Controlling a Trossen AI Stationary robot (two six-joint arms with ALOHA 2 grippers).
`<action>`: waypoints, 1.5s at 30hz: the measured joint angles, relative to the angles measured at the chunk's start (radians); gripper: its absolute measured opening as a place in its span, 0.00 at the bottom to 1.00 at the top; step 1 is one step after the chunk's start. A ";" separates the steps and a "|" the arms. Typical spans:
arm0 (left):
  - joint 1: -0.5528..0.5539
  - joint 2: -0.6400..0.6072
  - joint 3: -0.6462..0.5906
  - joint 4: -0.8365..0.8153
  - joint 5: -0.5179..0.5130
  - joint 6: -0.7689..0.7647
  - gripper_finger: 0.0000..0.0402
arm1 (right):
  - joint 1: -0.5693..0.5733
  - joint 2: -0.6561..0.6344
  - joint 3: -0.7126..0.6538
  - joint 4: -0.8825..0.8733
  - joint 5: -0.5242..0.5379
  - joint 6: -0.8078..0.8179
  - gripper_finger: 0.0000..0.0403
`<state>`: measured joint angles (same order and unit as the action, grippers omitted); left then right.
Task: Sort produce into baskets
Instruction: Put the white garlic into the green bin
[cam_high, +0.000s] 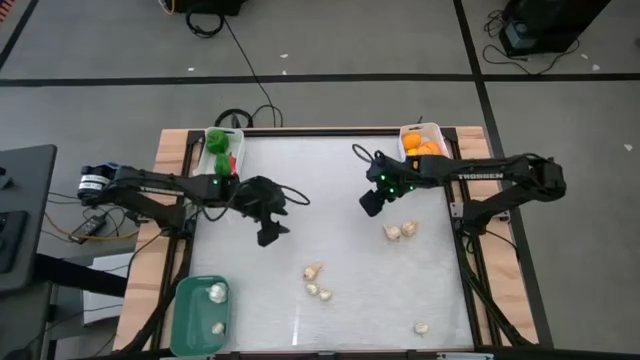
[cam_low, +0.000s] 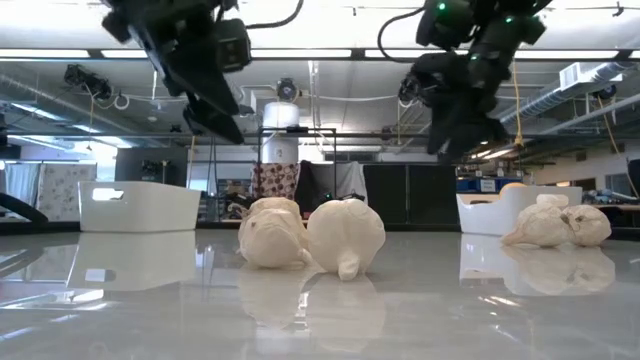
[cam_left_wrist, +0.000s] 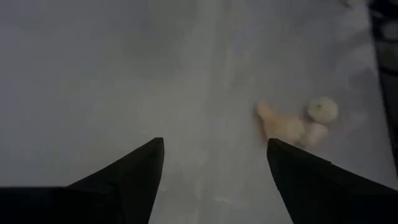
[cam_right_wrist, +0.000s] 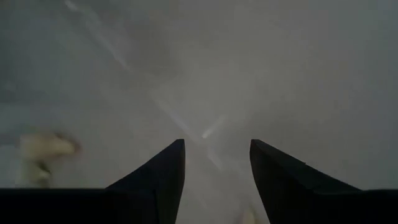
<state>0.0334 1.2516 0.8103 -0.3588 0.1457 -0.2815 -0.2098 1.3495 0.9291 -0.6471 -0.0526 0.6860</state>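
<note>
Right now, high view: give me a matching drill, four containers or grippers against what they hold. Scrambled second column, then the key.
Column one:
1. teal bin
2. left white bin
3. right white bin
4. left gripper

Column two:
A. orange fruits
B. nothing, open above the table
C. two whitish pieces
D. green peppers

Pairs: 1-C, 2-D, 3-A, 4-B

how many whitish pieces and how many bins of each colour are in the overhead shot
whitish pieces: 8 (6 loose on the table, 2 in the teal bin)
white bins: 2
teal bin: 1
total: 11
</note>
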 joint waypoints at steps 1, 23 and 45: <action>0.000 0.009 -0.014 0.027 0.017 0.015 0.74 | 0.014 -0.003 0.000 -0.020 0.012 0.012 0.47; -0.002 0.098 -0.077 0.240 -0.202 0.022 0.91 | 0.307 0.009 0.000 -0.438 0.074 0.469 0.48; -0.002 0.097 -0.076 0.427 -0.264 -0.327 0.91 | 0.236 0.008 -0.253 -0.297 0.066 0.683 0.76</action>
<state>0.0311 1.3487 0.7344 0.0685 -0.1184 -0.6084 0.0262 1.3579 0.6756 -0.9444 0.0132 1.3691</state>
